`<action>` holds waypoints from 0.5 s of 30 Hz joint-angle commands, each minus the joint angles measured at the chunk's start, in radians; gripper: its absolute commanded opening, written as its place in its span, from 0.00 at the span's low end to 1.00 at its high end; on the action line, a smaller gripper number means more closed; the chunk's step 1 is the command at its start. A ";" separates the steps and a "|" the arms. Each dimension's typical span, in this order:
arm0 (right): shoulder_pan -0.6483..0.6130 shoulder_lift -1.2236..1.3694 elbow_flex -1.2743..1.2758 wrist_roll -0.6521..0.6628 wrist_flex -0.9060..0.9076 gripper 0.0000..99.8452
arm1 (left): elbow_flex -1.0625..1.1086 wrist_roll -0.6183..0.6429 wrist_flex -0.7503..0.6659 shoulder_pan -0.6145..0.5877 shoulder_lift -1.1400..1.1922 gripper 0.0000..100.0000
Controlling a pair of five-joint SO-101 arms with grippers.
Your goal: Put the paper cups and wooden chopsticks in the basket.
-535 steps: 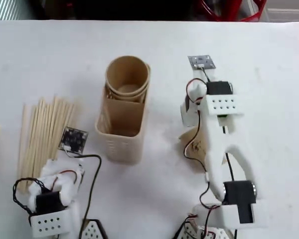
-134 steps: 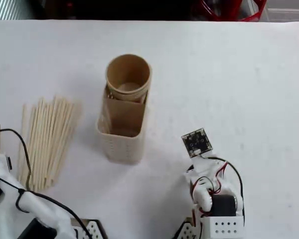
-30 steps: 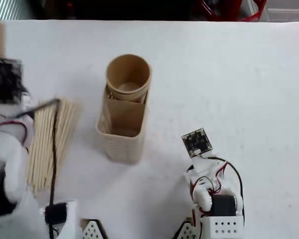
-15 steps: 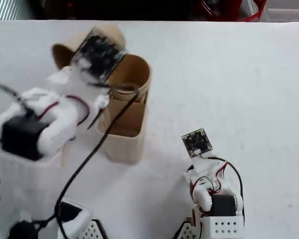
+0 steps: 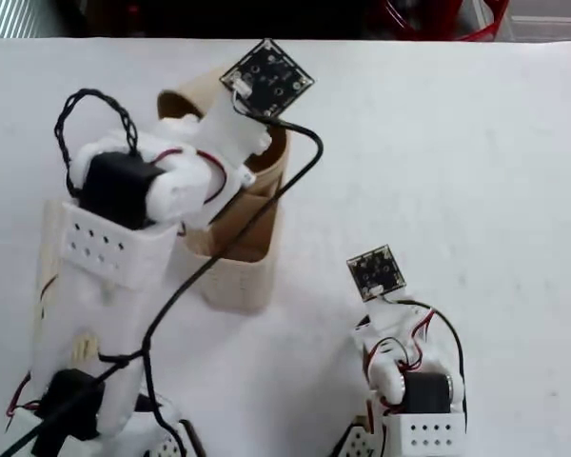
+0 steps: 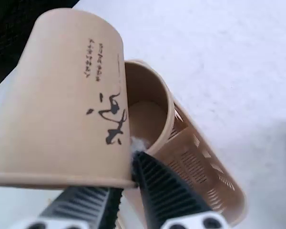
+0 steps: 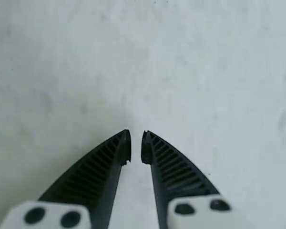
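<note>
"White table [image 5: 476, 143]. How many cups?"

"At least three that I can count: a standing stack of cups in the one basket [image 5: 233, 276] (upper middle, high view), and a held cup [image 6: 66, 95] tilted at the basket's upper left, its rim pinched by the left gripper [image 6: 125, 174]."

"And the right gripper [image 7: 136, 143]?"

"Lower right, tips almost touching, nothing between them. The chopsticks [image 5: 44, 248] lie at the left edge, mostly under the left arm [image 5: 105, 267] (uncountable)."

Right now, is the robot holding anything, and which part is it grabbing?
Yes. The left claw pinches a paper cup by its rim, at the open end. The right claw holds nothing.
</note>
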 commanded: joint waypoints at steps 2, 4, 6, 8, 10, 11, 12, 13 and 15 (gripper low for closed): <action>0.012 -0.007 0.009 0.006 0.005 0.05 | -0.101 -0.081 0.066 0.005 -0.050 0.02; 0.012 -0.007 0.009 0.006 0.005 0.05 | -0.101 -0.095 0.069 -0.002 -0.056 0.02; 0.012 -0.007 0.009 0.006 0.005 0.05 | -0.101 -0.095 0.071 -0.031 -0.053 0.02; 0.012 -0.007 0.009 0.006 0.005 0.05 | -0.101 -0.117 0.072 -0.064 -0.053 0.02; 0.012 -0.007 0.009 0.006 0.005 0.05 | -0.100 -0.172 0.072 -0.094 -0.053 0.02; 0.012 -0.007 0.009 0.006 0.005 0.05 | -0.100 -0.201 0.072 -0.104 -0.056 0.02; 0.012 -0.007 0.009 0.006 0.005 0.05 | -0.100 -0.224 0.072 -0.116 -0.058 0.02; 0.012 -0.007 0.009 0.006 0.005 0.05 | -0.100 -0.242 0.074 -0.122 -0.058 0.02; 0.012 -0.007 0.009 0.006 0.005 0.05 | -0.094 -0.253 0.074 -0.127 -0.058 0.02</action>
